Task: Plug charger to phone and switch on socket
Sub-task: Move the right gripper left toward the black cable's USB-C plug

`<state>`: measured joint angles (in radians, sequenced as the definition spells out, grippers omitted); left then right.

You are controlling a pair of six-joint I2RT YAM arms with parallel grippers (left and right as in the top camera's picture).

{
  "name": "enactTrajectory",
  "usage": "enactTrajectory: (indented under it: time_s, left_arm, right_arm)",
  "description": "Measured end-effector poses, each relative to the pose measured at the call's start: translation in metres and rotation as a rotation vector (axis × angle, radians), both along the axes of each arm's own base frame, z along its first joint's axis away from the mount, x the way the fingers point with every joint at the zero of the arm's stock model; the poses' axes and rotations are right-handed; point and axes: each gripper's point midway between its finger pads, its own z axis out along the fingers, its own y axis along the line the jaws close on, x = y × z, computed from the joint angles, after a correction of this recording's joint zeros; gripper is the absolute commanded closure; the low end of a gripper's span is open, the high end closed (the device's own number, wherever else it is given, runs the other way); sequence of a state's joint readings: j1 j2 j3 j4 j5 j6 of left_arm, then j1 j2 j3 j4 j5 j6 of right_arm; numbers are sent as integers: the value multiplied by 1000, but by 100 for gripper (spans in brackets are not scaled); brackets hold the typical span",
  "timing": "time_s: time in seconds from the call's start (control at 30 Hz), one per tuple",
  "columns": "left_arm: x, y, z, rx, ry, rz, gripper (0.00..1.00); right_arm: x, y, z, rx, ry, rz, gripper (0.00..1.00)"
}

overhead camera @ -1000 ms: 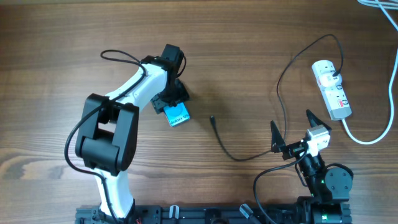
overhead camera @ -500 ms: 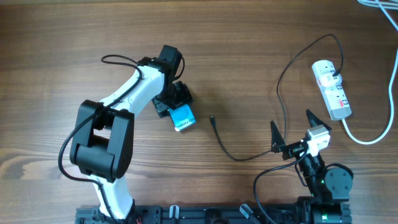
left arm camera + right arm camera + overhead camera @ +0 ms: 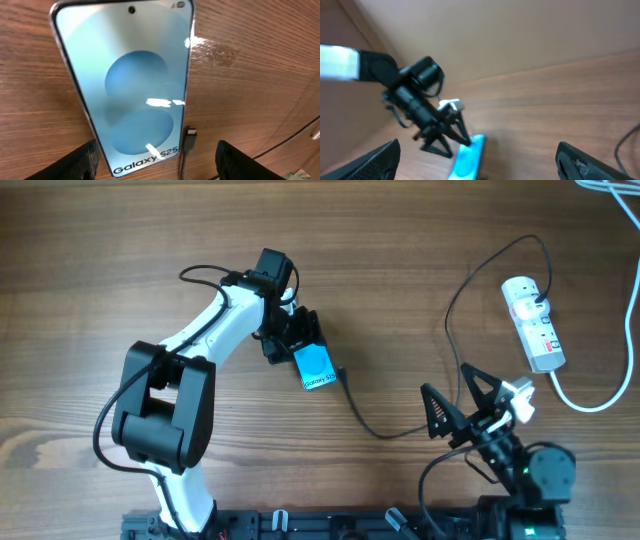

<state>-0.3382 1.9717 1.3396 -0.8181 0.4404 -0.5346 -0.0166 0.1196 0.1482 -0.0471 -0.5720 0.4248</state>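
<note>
The phone (image 3: 314, 367) lies flat on the wooden table with its turquoise screen up. It fills the left wrist view (image 3: 130, 85), where it reads "Galaxy S25". My left gripper (image 3: 300, 345) is open, with its fingers (image 3: 162, 167) either side of the phone's lower end. The charger's dark connector tip (image 3: 342, 372) lies just right of the phone and also shows in the left wrist view (image 3: 190, 134). Its thin black cable loops round to the white socket (image 3: 533, 323) at the far right. My right gripper (image 3: 458, 408) is open and empty (image 3: 482, 165). The phone (image 3: 467, 160) shows blurred ahead of it.
The socket's thick white cord (image 3: 600, 405) curves along the right edge of the table. The left arm's white body (image 3: 215, 330) reaches across the left middle. The charger cable (image 3: 380, 434) lies on the table between the two grippers.
My left gripper has moved right with the phone, which has turned and now lies close to the connector tip. My right gripper has tilted and shifted a little left.
</note>
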Motion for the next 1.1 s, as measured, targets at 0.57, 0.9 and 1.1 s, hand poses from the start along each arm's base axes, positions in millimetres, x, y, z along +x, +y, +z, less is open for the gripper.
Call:
enactTrajectory:
  time_s: [0.57,0.9,1.1]
  left_arm:
    - [12,9,-12,237,-73,157,0]
    - [15,-1,-28,277,-89,176,18]
    - [14,2,-30,296,-80,184,23]
  right_arm:
    - [58,23,-89,15,815,203,0]
    - [30,37,-179,14,1188,267,0]
    - [22,71,-184,-101,1168,333,0]
